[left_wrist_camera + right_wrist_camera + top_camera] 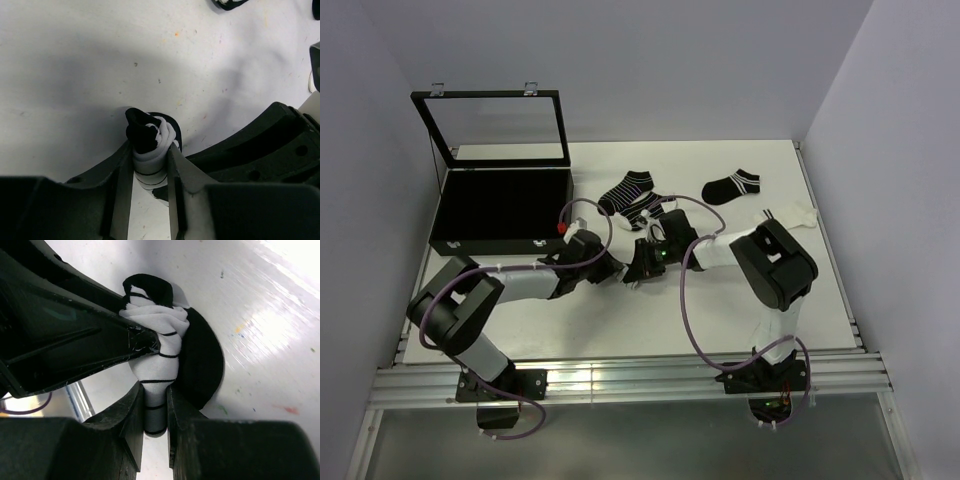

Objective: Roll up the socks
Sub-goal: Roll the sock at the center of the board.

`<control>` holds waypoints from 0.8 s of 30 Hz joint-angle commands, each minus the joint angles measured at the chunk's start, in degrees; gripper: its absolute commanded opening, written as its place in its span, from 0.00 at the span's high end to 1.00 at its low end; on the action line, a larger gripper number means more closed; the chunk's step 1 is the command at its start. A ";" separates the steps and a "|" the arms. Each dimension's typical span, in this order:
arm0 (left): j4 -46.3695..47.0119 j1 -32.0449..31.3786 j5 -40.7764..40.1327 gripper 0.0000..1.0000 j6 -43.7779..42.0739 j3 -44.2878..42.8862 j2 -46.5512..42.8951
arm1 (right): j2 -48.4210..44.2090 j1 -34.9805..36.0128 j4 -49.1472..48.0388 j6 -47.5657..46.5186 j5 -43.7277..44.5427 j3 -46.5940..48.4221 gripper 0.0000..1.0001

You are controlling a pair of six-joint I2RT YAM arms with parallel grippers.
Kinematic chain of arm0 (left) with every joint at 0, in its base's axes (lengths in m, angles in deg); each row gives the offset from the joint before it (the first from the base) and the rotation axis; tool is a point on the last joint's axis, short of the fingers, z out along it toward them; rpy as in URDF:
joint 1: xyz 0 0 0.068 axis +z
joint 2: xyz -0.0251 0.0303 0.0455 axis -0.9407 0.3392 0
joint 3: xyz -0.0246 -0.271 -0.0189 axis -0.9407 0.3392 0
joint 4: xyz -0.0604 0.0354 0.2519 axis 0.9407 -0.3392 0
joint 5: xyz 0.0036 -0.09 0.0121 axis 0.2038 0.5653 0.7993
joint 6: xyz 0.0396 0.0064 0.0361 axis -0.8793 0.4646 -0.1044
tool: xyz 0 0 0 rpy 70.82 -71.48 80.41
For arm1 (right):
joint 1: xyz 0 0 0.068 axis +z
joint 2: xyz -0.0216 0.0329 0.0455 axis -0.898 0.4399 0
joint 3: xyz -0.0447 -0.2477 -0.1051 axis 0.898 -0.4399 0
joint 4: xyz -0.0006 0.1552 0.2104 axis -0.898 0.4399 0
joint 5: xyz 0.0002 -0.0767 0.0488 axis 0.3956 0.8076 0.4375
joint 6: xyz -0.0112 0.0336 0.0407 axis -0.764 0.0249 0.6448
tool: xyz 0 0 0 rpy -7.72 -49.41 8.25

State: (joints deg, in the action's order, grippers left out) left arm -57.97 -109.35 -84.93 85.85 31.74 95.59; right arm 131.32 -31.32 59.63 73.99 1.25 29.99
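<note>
While the left pincer (pixel 149 157) and right pincer (pixel 154 402) both clamp one partly rolled white sock (pixel 161 337), the other socks (pixel 732 186) lie flat on the bench (pixel 820 290), unrolled.

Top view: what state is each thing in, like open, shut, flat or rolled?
Case, open, lid upright.
Bundle, rolled, gripped from two sides.
Left gripper, shut on bundle.
Right gripper, shut on bundle.
Striped socks, flat.
Black sock, flat.
White sock, flat.
</note>
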 commanded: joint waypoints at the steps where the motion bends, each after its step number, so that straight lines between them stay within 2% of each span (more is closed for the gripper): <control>1: -5.18 0.07 -0.08 0.72 -1.94 -1.63 3.00 | -3.42 0.38 3.43 -3.32 3.73 -2.54 0.87; 5: -7.19 0.16 0.09 0.82 -2.38 -2.69 3.97 | -8.44 1.43 3.08 -5.17 8.64 -4.21 0.66; 8: -8.43 0.07 0.01 0.87 -2.91 -3.66 4.14 | -13.08 3.10 4.13 -7.80 13.30 -4.91 0.58; 11: -10.18 0.07 -0.08 0.92 -3.44 -4.71 4.23 | -18.62 5.73 3.87 -10.70 21.99 -6.49 0.46; 15: -11.59 0.07 0.62 0.94 -4.49 -6.56 4.67 | -23.81 10.47 2.38 -15.44 36.56 -8.60 0.43; 19: -13.61 0.16 1.24 0.94 -4.75 -7.35 4.58 | -26.46 16.37 -0.25 -18.88 46.77 -10.45 0.43; 24: -14.93 0.15 1.24 0.94 -5.37 -8.23 4.49 | -26.47 20.24 -5.08 -21.86 52.34 -13.00 0.44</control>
State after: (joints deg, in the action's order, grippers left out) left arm -66.78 -109.46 -82.78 83.05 24.13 98.72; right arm 105.68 -12.33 59.26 56.12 45.08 18.30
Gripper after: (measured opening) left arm 0.319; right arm 0.566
